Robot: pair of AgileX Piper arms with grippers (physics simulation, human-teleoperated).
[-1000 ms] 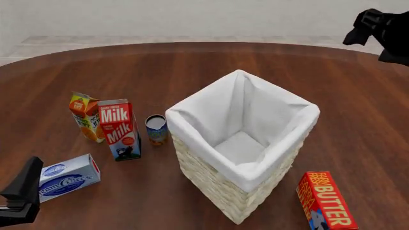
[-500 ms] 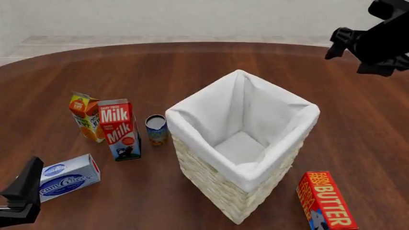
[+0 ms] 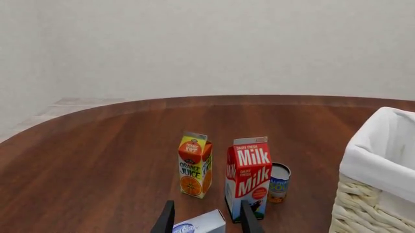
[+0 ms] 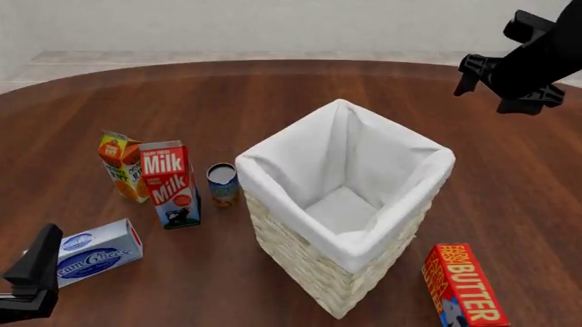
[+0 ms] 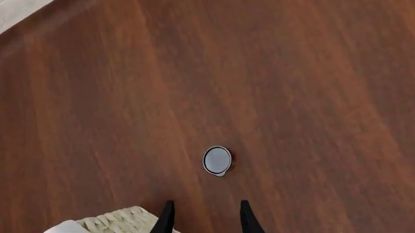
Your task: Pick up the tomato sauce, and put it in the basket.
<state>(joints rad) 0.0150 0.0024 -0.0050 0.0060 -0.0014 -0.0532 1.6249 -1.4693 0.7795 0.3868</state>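
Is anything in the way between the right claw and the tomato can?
Nothing visible. In the right wrist view the tomato sauce stands alone on bare table, straight ahead of the open right gripper. Only the basket corner shows, off to one side. The front view does not show the can.

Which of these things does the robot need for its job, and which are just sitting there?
For the job: tomato sauce, basket.

Just lying about: milk, juice, blue can, cream cheese, butter.
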